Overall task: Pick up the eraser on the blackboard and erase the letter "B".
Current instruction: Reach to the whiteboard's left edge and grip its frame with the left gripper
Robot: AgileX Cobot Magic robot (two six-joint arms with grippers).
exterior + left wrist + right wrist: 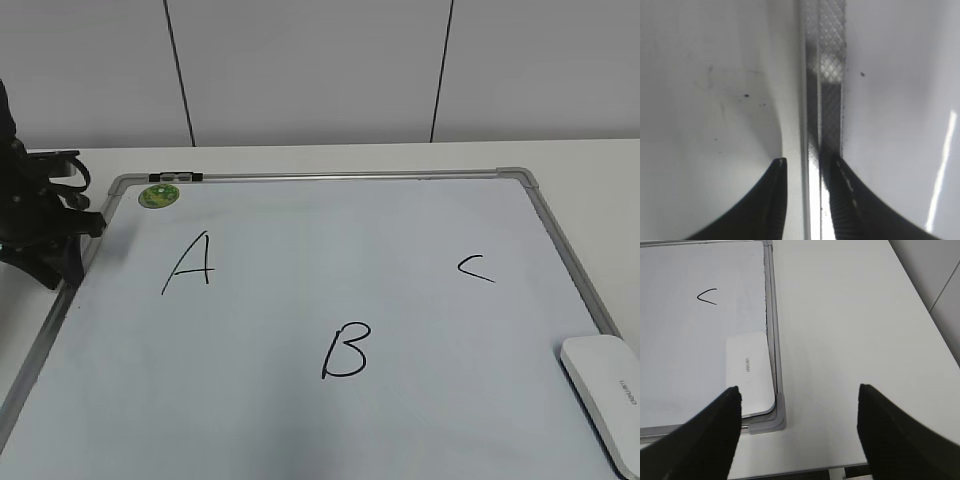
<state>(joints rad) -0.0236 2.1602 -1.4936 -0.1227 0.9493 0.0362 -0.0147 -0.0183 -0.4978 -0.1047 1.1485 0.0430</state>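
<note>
The counter (600,165) is carrying the blackboard (300,300), which is lying flat. The letter "B" (345,350) is sitting near the board's middle, below and between an "A" (190,262) and a "C" (476,267), with bare board all around it. The eraser (605,395) is resting in the board's near right corner, against the frame, partly cut off in the exterior view. The right gripper (797,392) is hovering above that corner, fingers (715,430) spread wide and grasping nothing. The left gripper (807,165) is sitting over the board's left frame rail, fingers (772,200) narrowly parted either side of it; contact cannot be determined.
</note>
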